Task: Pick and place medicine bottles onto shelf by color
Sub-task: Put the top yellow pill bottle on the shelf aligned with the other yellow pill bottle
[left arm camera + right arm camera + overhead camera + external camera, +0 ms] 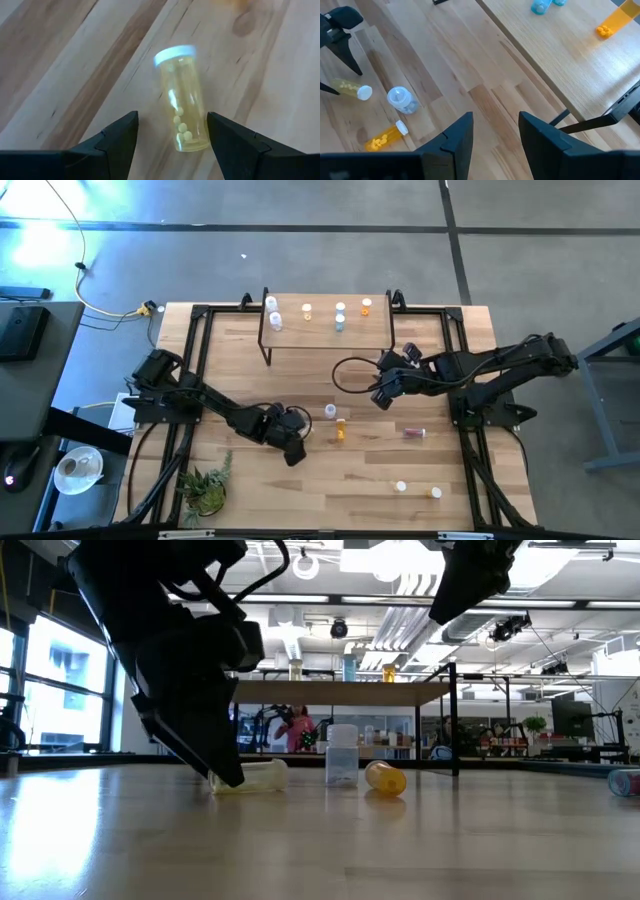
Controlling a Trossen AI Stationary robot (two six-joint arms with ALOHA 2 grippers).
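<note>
My left gripper (172,131) is down at the tabletop with its fingers spread apart, and a pale yellow bottle (183,107) lies on its side between them, white cap pointing away from me, untouched. Just beyond it stand a clear bottle (342,754) and a fallen amber bottle (385,778). My right gripper (495,131) hangs partly open and empty beside the shelf (380,332).
</note>
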